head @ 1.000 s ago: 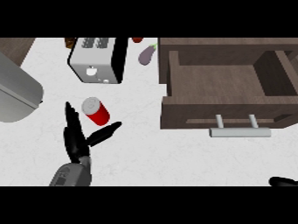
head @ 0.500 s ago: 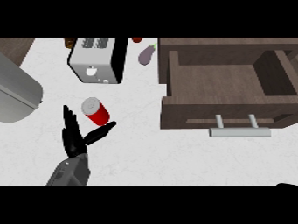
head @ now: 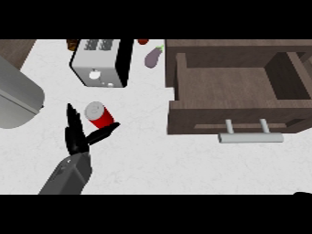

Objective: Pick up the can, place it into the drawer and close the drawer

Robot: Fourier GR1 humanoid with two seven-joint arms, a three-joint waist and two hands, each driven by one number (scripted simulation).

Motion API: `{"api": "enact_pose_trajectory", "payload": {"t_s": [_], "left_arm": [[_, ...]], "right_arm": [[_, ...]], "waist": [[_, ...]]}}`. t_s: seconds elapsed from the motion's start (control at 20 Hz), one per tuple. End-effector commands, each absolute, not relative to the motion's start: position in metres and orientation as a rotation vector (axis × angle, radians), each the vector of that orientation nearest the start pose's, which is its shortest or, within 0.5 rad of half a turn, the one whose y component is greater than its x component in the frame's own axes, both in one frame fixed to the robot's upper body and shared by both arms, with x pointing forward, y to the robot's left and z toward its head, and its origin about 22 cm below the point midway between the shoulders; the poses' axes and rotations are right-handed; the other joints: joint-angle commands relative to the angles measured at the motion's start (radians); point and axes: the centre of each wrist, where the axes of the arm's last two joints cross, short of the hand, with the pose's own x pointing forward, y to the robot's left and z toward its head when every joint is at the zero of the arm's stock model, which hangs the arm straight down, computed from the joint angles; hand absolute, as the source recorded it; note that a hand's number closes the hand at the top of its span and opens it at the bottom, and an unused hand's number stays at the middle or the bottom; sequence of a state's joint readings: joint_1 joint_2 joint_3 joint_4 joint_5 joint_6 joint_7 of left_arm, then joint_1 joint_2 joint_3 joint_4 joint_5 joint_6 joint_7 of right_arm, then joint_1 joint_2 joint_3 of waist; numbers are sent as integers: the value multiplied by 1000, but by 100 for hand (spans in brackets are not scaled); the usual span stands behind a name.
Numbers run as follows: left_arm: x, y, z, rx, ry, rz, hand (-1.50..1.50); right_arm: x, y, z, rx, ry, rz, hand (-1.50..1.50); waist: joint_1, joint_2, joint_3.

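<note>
Head view, looking steeply down at a white tabletop (head: 185, 164). At right stands a brown wooden drawer (head: 239, 87), pulled open with its hollow showing nothing inside, and a pale bar handle (head: 249, 136) on its near face. Left of centre, a red can (head: 99, 115) with a silver top stands on the tabletop, well apart from the drawer. By my reading the task is at its very start: the can is not lifted, nothing has gone into the drawer, and the drawer is yet to be closed. Coming up from the lower edge is the grey left forearm with its black left hand (head: 77, 137). This hand is spread in a wide V, the fingers (head: 71, 119) straight and pointing away just to the left of the can, the thumb (head: 104, 132) angled out beneath the can's lower right side. The can sits in the fork between them; the thumb tip looks to be touching or almost touching its base, though I cannot tell for sure, and nothing is curled round it. The right hand (head: 311, 193) shows only as a dark sliver at the lower right corner, too little to tell its state. At the back sit a silver toaster (head: 103, 63) and a purple aubergine (head: 154, 56), and a large grey rounded object (head: 6, 98) fills the left edge.
</note>
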State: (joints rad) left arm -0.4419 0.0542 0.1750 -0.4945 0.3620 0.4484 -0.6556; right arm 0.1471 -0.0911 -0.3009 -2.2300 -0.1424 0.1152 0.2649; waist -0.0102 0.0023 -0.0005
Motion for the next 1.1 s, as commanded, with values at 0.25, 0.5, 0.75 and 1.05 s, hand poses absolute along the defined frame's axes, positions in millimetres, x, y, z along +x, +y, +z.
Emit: {"api": "enact_pose_trajectory", "payload": {"t_s": [0.25, 0.5, 0.75, 1.05], "left_arm": [[329, 217, -110, 307, -1462, 376, 150], [328, 222, -113, 239, -1508, 382, 150], [334, 224, -107, 209, -1566, 365, 150], [324, 230, -115, -32, -1556, 85, 150]], "right_arm": [[164, -303, 123, -203, -1841, -51, -150], [165, -306, 132, -219, -1857, -58, -150], [164, -303, 131, -240, -1862, -46, -150], [172, -300, 145, -249, -1867, -48, -150]], "waist": [[-8, 3, 0], [-11, 4, -1], [-10, 4, -1], [-3, 4, -1]]}}
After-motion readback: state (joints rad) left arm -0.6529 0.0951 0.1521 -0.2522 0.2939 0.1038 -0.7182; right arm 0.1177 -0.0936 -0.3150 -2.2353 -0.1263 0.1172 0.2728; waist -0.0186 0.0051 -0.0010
